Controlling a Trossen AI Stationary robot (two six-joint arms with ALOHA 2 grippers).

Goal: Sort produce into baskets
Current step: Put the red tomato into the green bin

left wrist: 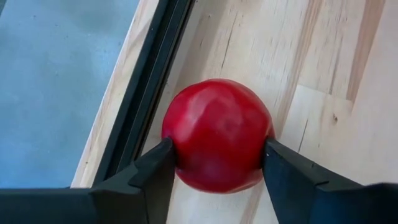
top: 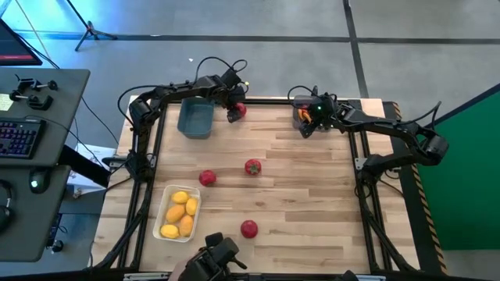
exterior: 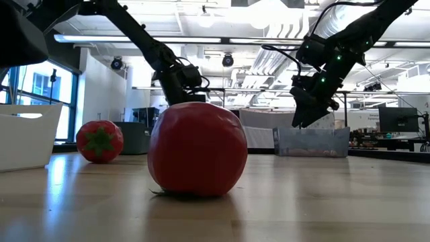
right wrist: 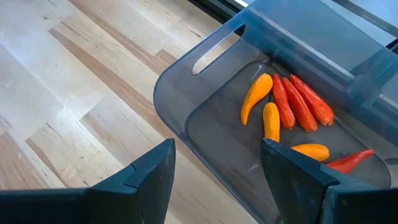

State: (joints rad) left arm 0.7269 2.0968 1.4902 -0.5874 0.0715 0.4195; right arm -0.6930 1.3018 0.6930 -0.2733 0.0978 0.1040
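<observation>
Pale wood worktop [top: 312, 187], black frame round its edge, grey concrete floor beyond; a desk with a keyboard [top: 17, 139] sits off to the left. The low view looks across into a bright workshop with ceiling lights and ducts.

Plenty of bare wood through the middle and right. Three tomatoes lie loose there: one [top: 207, 178] left of centre, one [top: 252, 166] near it, one [top: 249, 228] toward the near edge, well apart from the others.

Left gripper [top: 235, 112] is at the far edge, jaws pinching a fourth tomato [left wrist: 217, 135] from both sides, right beside the black frame rail and just right of the blue bin [top: 195, 119].

Right gripper [right wrist: 217, 162] hovers at the grey bin [right wrist: 186, 81] in the far right corner, jaws spread, nothing between them. Inside: orange and red peppers [right wrist: 292, 102] bunched together.

White tray [top: 166, 201] at near left holds lemons [top: 180, 215], packed close.
</observation>
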